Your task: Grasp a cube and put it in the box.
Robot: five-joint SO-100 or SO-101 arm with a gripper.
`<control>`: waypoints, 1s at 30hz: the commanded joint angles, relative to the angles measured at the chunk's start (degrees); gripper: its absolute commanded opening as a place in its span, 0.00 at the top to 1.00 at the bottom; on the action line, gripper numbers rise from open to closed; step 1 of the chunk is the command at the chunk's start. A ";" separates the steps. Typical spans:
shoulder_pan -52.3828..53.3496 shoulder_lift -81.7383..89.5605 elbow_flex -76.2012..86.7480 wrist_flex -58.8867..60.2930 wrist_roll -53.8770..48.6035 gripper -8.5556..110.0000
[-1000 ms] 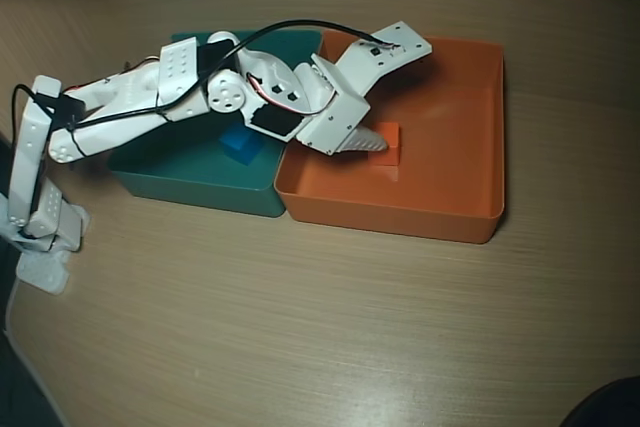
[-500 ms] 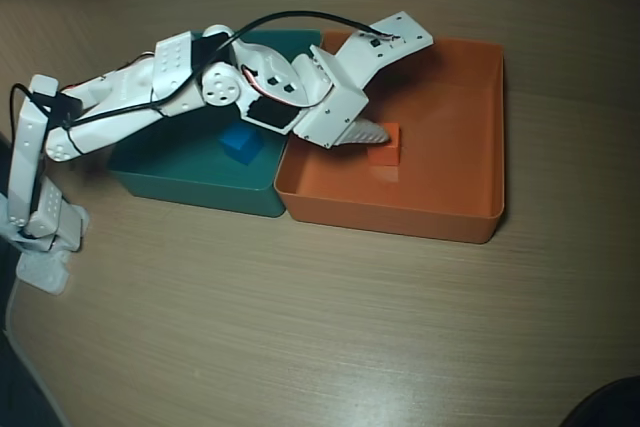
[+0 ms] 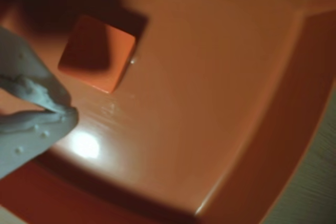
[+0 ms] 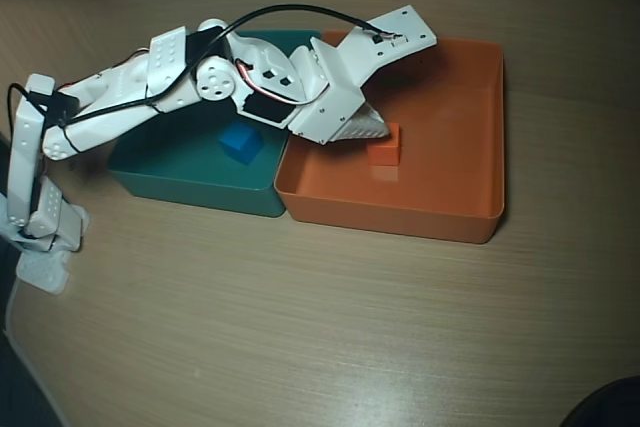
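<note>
Down on the floor of the box (image 4: 455,182) sits the cube (image 4: 384,145), flat, resting free, w/ nothing clamped on it. Wrist view confirms: cube (image 3: 98,52) lies on the glossy orange floor, a shadow across its top, box wall (image 3: 283,124) curving round at right. Gripper (image 4: 372,131) hangs just beside the cube in the overhead view, tips on its left side, arm reaching across the teal bin (image 4: 190,172) where the blue cube (image 4: 241,143) sits untouched. Fingers (image 3: 31,121): in the wrist view the two white tips meet at the left edge, so they look closed or nearly so and empty, tho the frame crops them & I can't swear there's no slit between. Cube sits clear of them, a bare strip of floor in between. Judgement: drop step looks done, cube is in the box, task is basically at its end. Next move calls for a clean retreat, i.e. lift up and back w/o clipping the cube or the shared rim between the two bins, then park the arm over the table (image 4: 320,327).
</note>
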 commanded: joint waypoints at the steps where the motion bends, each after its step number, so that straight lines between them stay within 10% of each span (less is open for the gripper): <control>1: 0.26 7.03 -3.43 -0.26 -0.18 0.97; 30: 25.49 85.52 81.04 -1.14 -0.70 0.97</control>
